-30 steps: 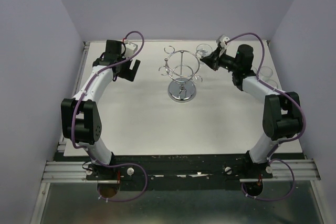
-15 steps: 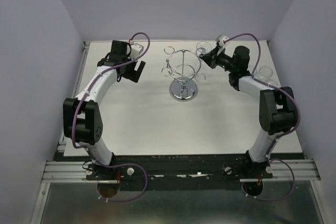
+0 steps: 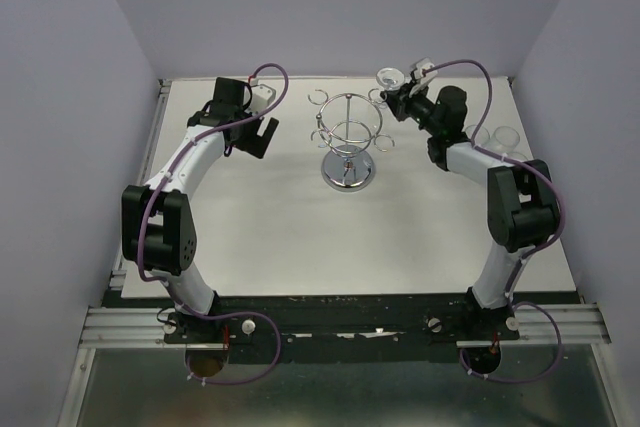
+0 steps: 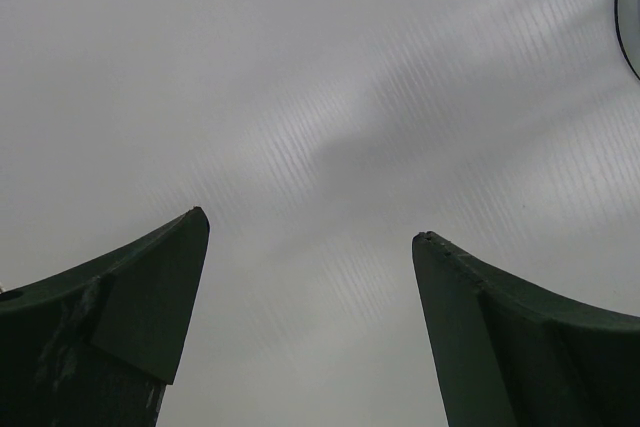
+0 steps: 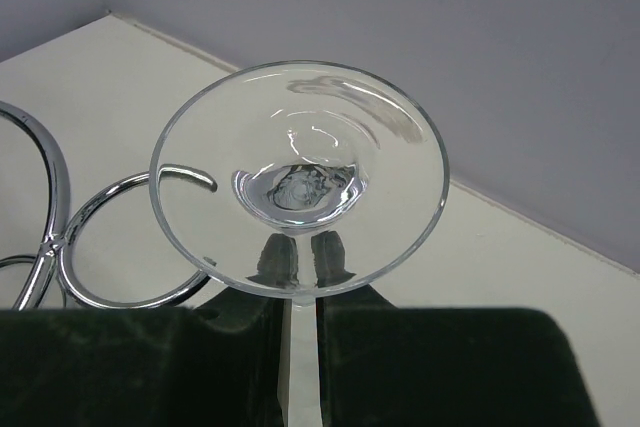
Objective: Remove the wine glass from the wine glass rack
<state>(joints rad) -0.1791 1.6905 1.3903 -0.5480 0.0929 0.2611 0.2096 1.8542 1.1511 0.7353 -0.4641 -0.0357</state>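
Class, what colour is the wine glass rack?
Shiny chrome silver; the wine glass rack shows best in the top external view.

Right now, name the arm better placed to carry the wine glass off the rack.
Right. The right gripper is shut on the wine glass stem beside the rack; the left gripper hangs open, apart from it.

The wine glass rack [image 3: 346,144] stands on the table [image 3: 280,237], upper centre of the top view. The wine glass [image 3: 389,78] sits upper right of it, between the jaws of the right gripper [image 3: 396,95]; the left gripper [image 3: 258,139] lies left.
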